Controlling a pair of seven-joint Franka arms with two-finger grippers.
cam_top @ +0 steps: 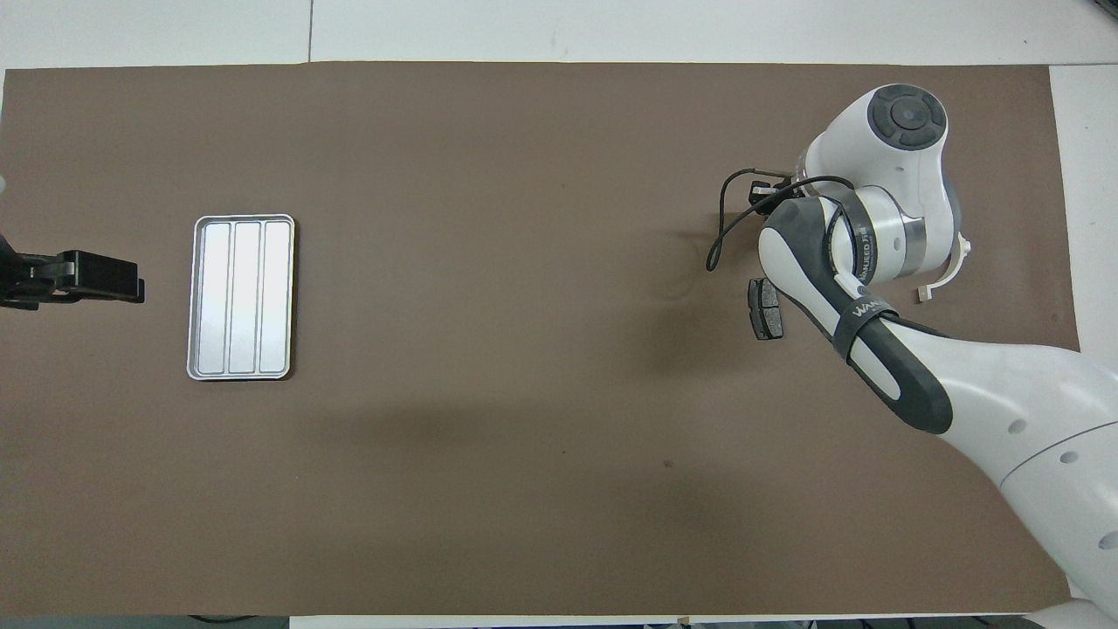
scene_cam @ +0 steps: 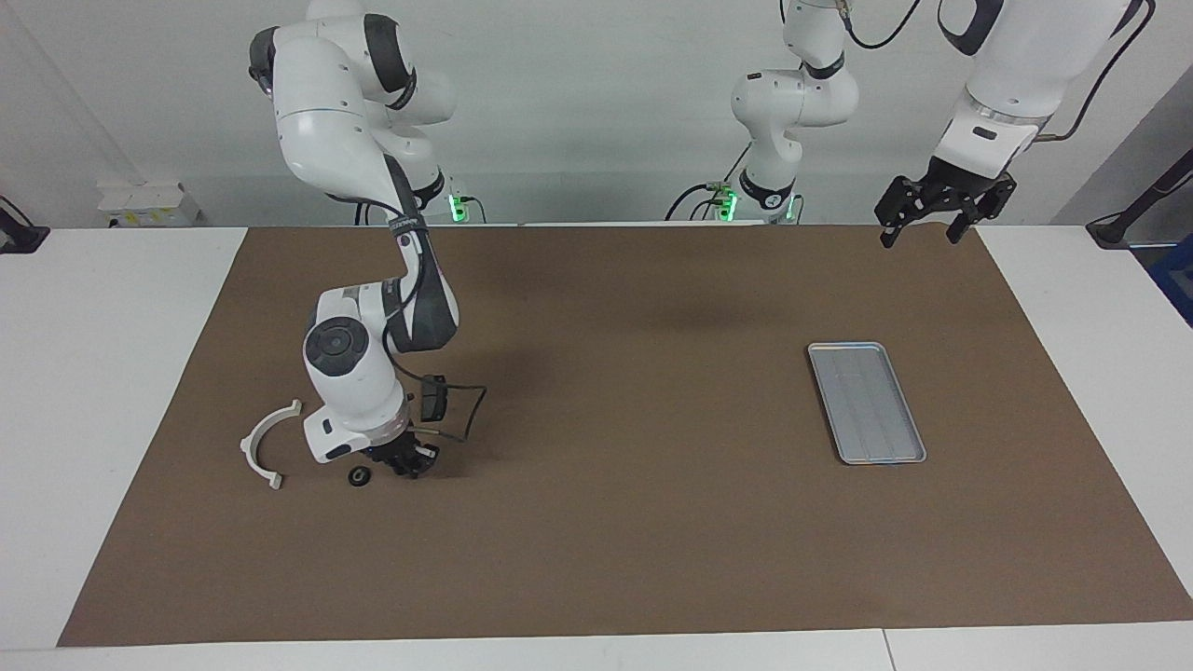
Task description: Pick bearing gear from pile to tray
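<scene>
While both arms show, right gripper jaws clenched, left gripper released, one tray.

A brown mat lies flat over most of the white bench, leaving pale margins at both ends and along the edges; a seam splits the bench top near the mat's corner; a small white box sits at the wall toward the right arm's end; green lights glow at the two bases by the wall; black cables trail beside them; a dark clamp grips the bench edge at one end, a black stand leans at the other, with something blue just past it.
</scene>
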